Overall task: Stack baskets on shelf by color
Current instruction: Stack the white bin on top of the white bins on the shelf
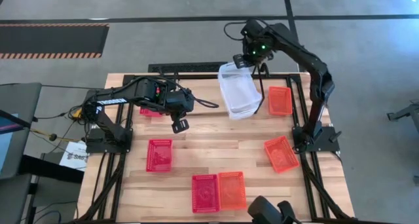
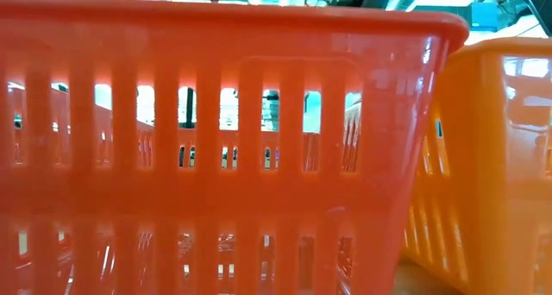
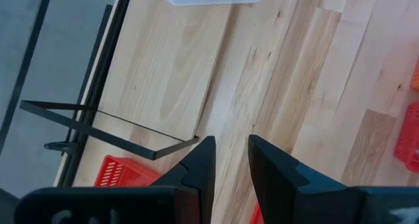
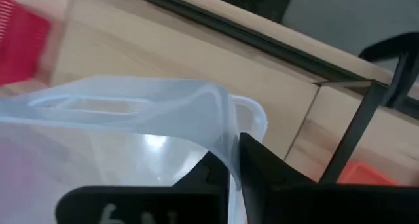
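Note:
My right gripper (image 1: pixel 243 61) is shut on a translucent clear basket (image 1: pixel 238 92) at the table's far side. My left gripper (image 1: pixel 180 124) hovers open over bare wood left of the centre, and nothing is between its fingers (image 3: pixel 204 160). A red basket (image 3: pixel 122 171) lies partly under the left arm, beside thin black rods of the shelf (image 3: pixel 118 124). Other red baskets (image 1: pixel 159 154) (image 1: pixel 204 192) and orange baskets (image 1: pixel 280 100) (image 1: pixel 281 153) (image 1: pixel 232 190) lie flat on the table. My right gripper pinches the clear basket's rim (image 4: pixel 227 140) near a far corner, and the thin wall runs between the two fingers, one inside and one outside. The fingers come steeply from above. The basket hangs tilted below them; I cannot tell if its near end touches the table.
The low view is filled by a red basket (image 2: pixel 216 157) and an orange basket (image 2: pixel 492 157) that stand right at the camera on the table's near edge. Black frame bars (image 1: pixel 298 112) run along the table's sides. Bare wood lies in the table's middle.

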You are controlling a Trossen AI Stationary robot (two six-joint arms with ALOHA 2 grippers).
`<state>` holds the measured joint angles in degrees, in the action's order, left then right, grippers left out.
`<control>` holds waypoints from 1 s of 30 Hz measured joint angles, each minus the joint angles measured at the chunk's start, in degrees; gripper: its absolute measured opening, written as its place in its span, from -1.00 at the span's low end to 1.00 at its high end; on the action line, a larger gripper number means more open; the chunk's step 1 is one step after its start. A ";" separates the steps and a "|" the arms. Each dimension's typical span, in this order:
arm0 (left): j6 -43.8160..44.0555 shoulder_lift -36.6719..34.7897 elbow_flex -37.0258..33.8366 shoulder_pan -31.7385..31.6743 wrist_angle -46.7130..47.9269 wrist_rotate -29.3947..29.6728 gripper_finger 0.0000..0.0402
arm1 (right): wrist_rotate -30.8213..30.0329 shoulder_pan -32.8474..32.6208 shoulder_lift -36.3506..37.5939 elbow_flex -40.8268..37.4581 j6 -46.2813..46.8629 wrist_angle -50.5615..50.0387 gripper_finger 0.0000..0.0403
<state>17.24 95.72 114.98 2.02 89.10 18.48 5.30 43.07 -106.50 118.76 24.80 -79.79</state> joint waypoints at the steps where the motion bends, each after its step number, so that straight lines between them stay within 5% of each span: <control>1: 0.02 0.00 0.00 0.00 0.00 0.00 -0.60 | 0.05 0.00 0.12 0.38 0.04 0.08 -0.82; 30: 1.09 0.00 -0.02 -0.02 -0.02 0.09 -0.60 | 0.45 -0.57 -3.37 -2.67 -4.31 -7.04 -0.86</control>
<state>18.33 95.72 114.96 2.00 89.08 18.57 5.75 42.50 -109.87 116.09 20.49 -86.83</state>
